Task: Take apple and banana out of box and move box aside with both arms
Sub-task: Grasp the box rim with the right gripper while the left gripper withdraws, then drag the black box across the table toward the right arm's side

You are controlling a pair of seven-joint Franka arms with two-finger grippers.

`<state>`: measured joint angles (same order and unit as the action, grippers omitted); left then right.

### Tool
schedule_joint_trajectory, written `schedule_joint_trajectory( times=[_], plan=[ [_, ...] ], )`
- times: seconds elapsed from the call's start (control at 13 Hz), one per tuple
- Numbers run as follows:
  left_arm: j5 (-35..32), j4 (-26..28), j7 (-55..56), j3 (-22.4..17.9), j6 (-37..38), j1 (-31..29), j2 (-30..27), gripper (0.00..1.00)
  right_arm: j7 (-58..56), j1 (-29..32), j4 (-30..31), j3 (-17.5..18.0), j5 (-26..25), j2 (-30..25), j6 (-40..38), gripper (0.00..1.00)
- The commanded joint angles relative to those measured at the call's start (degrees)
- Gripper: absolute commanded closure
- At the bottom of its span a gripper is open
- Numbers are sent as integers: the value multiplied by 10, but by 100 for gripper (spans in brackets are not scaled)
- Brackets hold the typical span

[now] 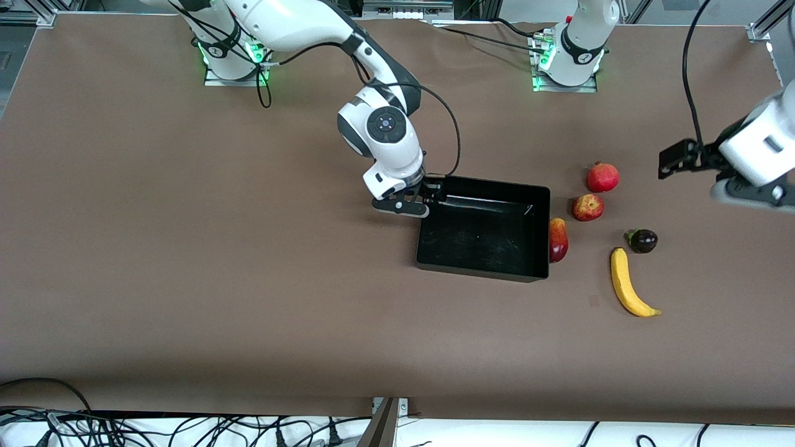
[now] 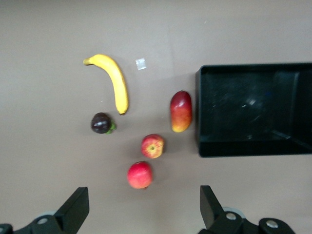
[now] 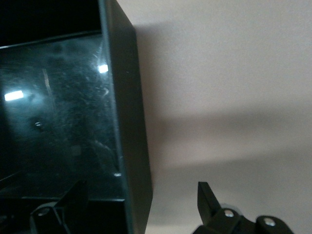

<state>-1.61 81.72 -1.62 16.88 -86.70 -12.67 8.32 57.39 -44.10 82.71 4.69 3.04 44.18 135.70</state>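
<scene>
The black box point(image 1: 484, 268) lies mid-table. My right gripper point(image 1: 415, 202) is open at the box's corner nearest the robots, one finger inside and one outside the wall point(image 3: 127, 122). The mango point(image 1: 558, 239) lies against the box's wall toward the left arm's end. The apple point(image 1: 587, 207), pomegranate point(image 1: 603, 177), purple fruit point(image 1: 643, 241) and banana point(image 1: 628, 290) lie beside it. My left gripper point(image 1: 748, 192) hangs high, open and empty point(image 2: 145, 209); its view shows the pomegranate point(image 2: 140, 175), apple point(image 2: 152, 146), mango point(image 2: 181, 111), purple fruit point(image 2: 101, 123), banana point(image 2: 114, 80) and box point(image 2: 204, 112).
A small pale scrap point(image 2: 141, 63) lies on the brown table near the banana. Both arm bases point(image 1: 233, 59) stand along the table's edge farthest from the front camera. Cables point(image 1: 186, 428) run below the table's front edge.
</scene>
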Motion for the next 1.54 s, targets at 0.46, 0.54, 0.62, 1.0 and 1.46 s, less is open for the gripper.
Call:
schedule_joint_trajectory(
  times=[0.46, 0.54, 0.62, 1.0, 1.46],
  plan=[
    [6, 180, 8, -166, -87, 133, -112, 0, 3, -6, -20, -27, -15, 28, 8, 100],
    [6, 179, 11, -165, -87, 133, -110, 0, 1, 5, -20, -28, -12, 21, 2, 100],
    [6, 179, 12, -164, -87, 133, -110, 0, -5, 20, -20, -28, -12, 12, -9, 100],
    [4, 181, 10, -164, -49, 131, -110, 0, -200, 129, -12, -27, 4, -72, -132, 100],
    [4, 182, 5, -158, -36, 133, -111, 0, -532, 313, 60, -28, 10, -145, -199, 100]
  ],
)
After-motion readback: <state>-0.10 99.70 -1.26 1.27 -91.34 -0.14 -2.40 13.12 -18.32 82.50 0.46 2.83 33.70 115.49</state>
